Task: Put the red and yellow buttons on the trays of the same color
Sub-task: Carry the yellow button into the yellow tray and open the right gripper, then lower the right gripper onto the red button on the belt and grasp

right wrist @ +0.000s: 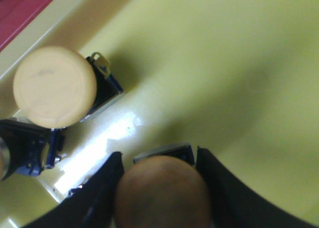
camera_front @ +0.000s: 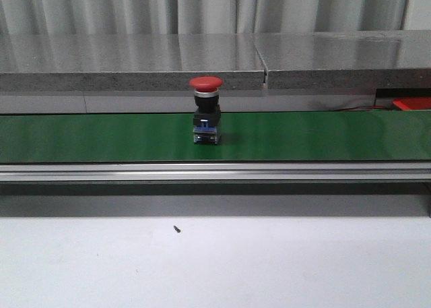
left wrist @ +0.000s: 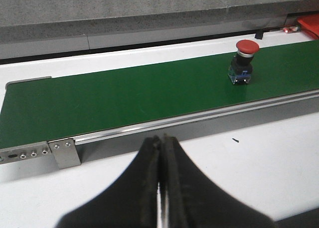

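Red button [camera_front: 206, 110] upright, alone on green belt [camera_front: 81, 136]; open belt either side. Aluminium rail [camera_front: 215, 170] along near edge. In yellow tray [right wrist: 224, 63], second yellow button [right wrist: 55, 86] near right pincer [right wrist: 158, 160].

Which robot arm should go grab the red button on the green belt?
Probably the left. Its gripper is shut and holds nothing, with the red button in plain view ahead on the green belt. The right gripper is busy, closed around a yellow button over the yellow tray.
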